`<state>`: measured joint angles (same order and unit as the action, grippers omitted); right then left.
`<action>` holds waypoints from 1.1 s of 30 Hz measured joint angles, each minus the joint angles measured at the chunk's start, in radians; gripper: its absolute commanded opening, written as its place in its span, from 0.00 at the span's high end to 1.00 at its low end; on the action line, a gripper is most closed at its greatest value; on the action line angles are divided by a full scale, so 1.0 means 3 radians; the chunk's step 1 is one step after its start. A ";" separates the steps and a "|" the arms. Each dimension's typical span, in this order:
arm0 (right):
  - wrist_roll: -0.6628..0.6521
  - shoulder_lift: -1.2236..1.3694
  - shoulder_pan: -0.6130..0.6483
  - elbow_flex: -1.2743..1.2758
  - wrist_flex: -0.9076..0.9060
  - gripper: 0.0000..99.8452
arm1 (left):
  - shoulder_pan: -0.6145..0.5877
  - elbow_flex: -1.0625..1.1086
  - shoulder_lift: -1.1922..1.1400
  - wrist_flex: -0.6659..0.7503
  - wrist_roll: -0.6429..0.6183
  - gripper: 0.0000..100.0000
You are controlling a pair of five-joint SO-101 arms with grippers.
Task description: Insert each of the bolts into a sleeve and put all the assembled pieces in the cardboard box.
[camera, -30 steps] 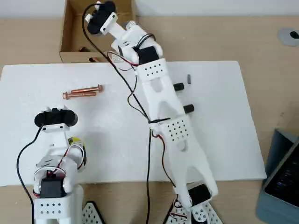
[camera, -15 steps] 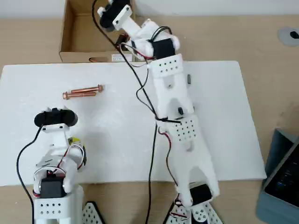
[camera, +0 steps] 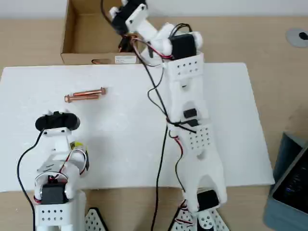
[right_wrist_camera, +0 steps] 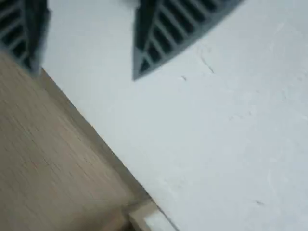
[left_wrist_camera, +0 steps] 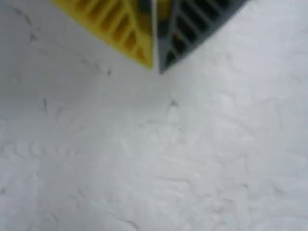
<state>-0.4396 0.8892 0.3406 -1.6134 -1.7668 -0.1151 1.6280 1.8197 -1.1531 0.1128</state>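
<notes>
Two copper bolts (camera: 85,94) lie side by side on the white mat (camera: 115,144), left of centre. The open cardboard box (camera: 72,33) stands beyond the mat's far edge. My right gripper (camera: 128,13) is over the box's right wall; in its wrist view it (right_wrist_camera: 86,67) is open with nothing between its dark fingers (right_wrist_camera: 163,38). My left gripper (camera: 57,122) hangs over the near left of the mat, a short way nearer than the bolts. In its own view the left gripper (left_wrist_camera: 155,67) is shut, yellow and dark tips touching, holding nothing.
A copper piece (camera: 100,61) shows at the box's front wall. The right arm (camera: 190,120) lies across the mat's right half. A grey device (camera: 291,183) sits at the right edge. The right wrist view looks down on wooden tabletop (right_wrist_camera: 43,159) beside a white surface (right_wrist_camera: 226,144).
The right arm has swung to the right, carrying its gripper from over the box's middle to its right wall. The left arm and the bolts have not moved.
</notes>
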 measured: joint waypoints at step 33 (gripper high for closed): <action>-0.1442 -0.1836 -0.0931 0.4020 0.0000 0.85 | 0.0000 0.0000 0.0000 0.0000 0.0000 1.00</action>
<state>-0.8723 0.3383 0.0614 -0.4074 -1.7668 -0.1151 1.6280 1.8197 -1.1531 0.1128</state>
